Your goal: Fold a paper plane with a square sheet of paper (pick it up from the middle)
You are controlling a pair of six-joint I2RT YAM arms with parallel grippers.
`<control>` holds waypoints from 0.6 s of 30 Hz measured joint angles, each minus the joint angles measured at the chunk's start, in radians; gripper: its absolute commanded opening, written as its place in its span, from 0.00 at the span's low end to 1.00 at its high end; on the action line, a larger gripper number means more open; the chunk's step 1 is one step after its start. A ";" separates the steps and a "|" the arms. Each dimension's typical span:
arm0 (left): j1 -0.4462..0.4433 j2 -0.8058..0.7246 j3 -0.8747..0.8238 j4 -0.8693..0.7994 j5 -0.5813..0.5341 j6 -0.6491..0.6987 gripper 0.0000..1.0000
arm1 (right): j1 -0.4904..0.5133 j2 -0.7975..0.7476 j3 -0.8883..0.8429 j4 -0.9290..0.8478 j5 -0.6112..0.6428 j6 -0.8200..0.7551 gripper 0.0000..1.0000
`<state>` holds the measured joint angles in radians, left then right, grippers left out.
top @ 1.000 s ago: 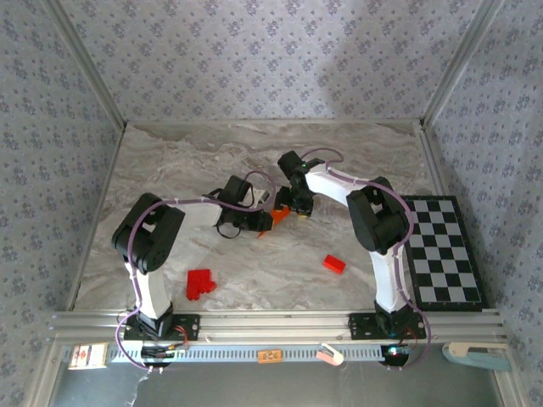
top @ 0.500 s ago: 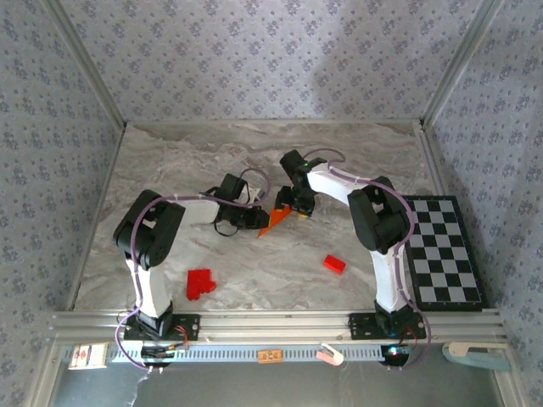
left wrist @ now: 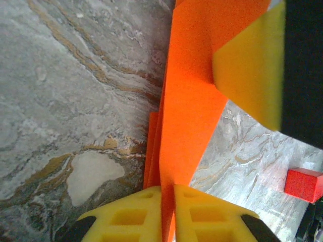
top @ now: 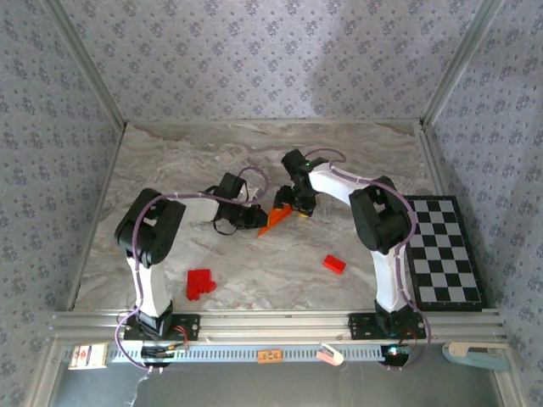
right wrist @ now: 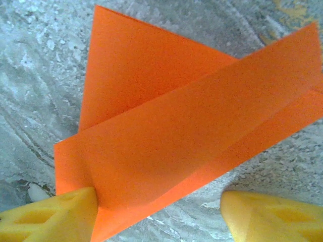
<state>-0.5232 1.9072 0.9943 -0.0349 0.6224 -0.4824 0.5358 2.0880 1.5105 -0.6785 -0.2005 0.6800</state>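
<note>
The orange paper plane (top: 278, 219), a narrow pointed dart, lies near the middle of the table (top: 170, 161), between the two arms. Left gripper (left wrist: 167, 214): pinched on the folded edge. Right gripper (right wrist: 159, 214): jaws wide, astride the broad end, one finger touching the paper. Before you press, check that the layers lie flush, and hold the left pinch firm so the crease sets straight.

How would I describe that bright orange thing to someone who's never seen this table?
On the grey marbled table, look near the middle, left of the black-and-white chequered board. There is a thin bright orange sheet of paper, folded to a narrow point. The small red plastic blocks nearby are chunky; this is thin and pointed.
</note>
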 measured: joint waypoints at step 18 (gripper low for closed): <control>0.000 0.014 0.039 -0.066 -0.001 0.007 0.16 | -0.039 -0.219 -0.198 0.185 -0.031 -0.092 0.69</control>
<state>-0.5236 1.9209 1.0336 -0.1013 0.6212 -0.4751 0.4969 1.8687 1.3128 -0.4934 -0.2314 0.5884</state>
